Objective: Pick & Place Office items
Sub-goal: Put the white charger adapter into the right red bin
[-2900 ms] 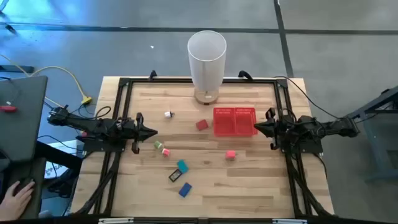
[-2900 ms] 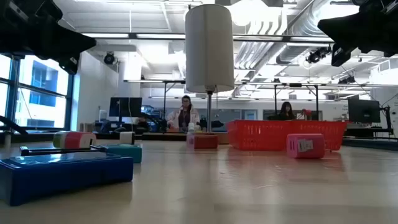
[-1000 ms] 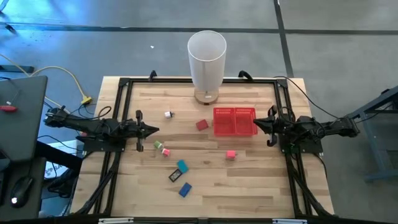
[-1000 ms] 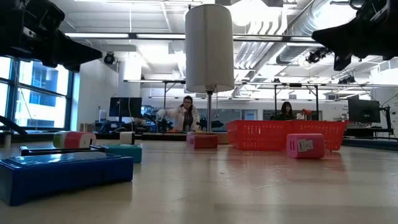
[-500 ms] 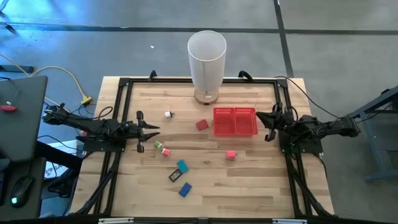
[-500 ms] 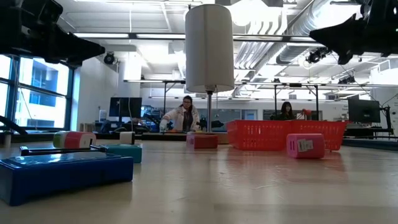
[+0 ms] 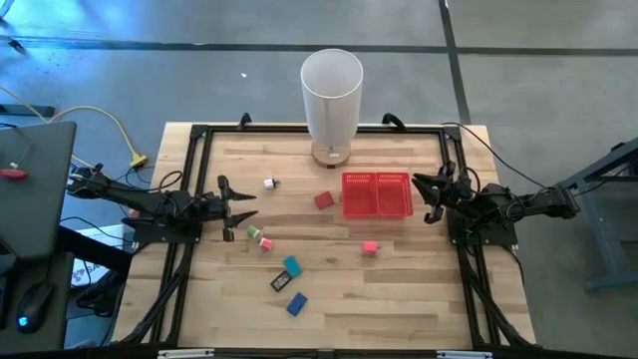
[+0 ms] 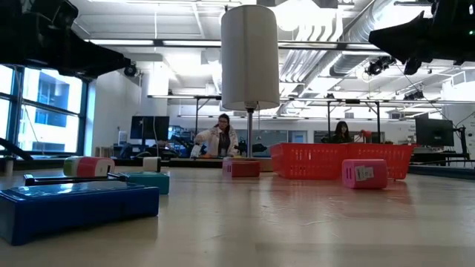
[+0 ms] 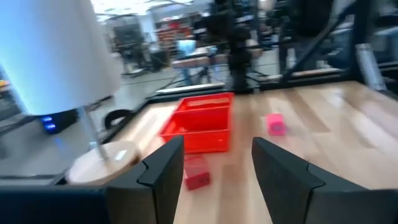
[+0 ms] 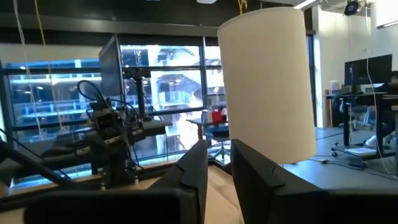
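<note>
Nothing is placed yet: the office items [image 7: 370, 247] lie scattered over the desk's [image 7: 399, 299] middle and left-of-middle. Left end effector [image 7: 242, 209] open, empty; right end effector [image 7: 427, 196] barely parted, empty.
</note>
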You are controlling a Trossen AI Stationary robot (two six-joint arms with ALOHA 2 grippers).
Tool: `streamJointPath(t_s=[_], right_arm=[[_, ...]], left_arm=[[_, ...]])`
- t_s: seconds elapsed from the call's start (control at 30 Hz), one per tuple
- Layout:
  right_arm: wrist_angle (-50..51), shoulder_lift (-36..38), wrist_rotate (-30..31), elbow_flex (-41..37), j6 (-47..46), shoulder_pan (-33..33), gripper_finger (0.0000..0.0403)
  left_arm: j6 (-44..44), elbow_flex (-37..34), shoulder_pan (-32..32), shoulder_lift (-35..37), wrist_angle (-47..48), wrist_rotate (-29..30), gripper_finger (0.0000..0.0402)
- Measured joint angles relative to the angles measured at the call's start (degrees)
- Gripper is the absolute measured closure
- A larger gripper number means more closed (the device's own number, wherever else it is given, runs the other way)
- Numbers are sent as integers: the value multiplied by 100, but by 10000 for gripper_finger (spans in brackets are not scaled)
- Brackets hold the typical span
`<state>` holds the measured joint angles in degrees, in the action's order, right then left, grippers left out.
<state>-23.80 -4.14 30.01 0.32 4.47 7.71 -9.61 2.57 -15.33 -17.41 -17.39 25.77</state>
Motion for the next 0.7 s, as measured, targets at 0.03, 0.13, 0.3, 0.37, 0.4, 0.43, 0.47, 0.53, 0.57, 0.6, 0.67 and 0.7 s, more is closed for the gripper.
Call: streamJointPath(t_s=[0.03, 0.13, 0.3, 0.37, 0.4, 0.43, 0.47, 0.53, 0.57, 0.6, 0.67, 0.7], right_arm=[[-8, 0, -50, 0, -2, 0, 346], [-53, 0, -292, 0, 11, 6, 347], [-172, 0, -293, 0, 557, 6, 329], [-216, 0, -305, 0, 730, 6, 311], [-270, 0, -310, 0, 777, 6, 300], [-349, 0, -313, 0, 831, 6, 287], [-428, 0, -312, 0, 901, 6, 274], [-552, 0, -312, 1, 938, 14, 246], [-592, 0, -314, 14, 977, 16, 232], [-585, 2, -314, 26, 1058, 15, 219], [-448, -45, -336, 104, 1297, 15, 196], [-441, -110, -388, 170, 1437, 16, 187]], left_arm=[[53, 0, 0, 0, 0, 9, 219], [161, 0, -2, -1, 6, 5, 219], [239, 0, -2, 0, 7, 5, 219], [248, 0, -2, 0, 7, 3, 219], [248, 0, -2, 0, 8, 3, 219], [251, 0, -2, 0, 9, 3, 219], [252, 0, -1, 0, 9, 3, 219], [252, 0, 0, 0, 13, 3, 219], [247, 0, 0, 0, 13, 3, 219], [196, 0, 0, 0, 12, 9, 219], [80, 0, 5, 0, 11, 91, 219], [79, 0, 5, 0, 9, 159, 219]])
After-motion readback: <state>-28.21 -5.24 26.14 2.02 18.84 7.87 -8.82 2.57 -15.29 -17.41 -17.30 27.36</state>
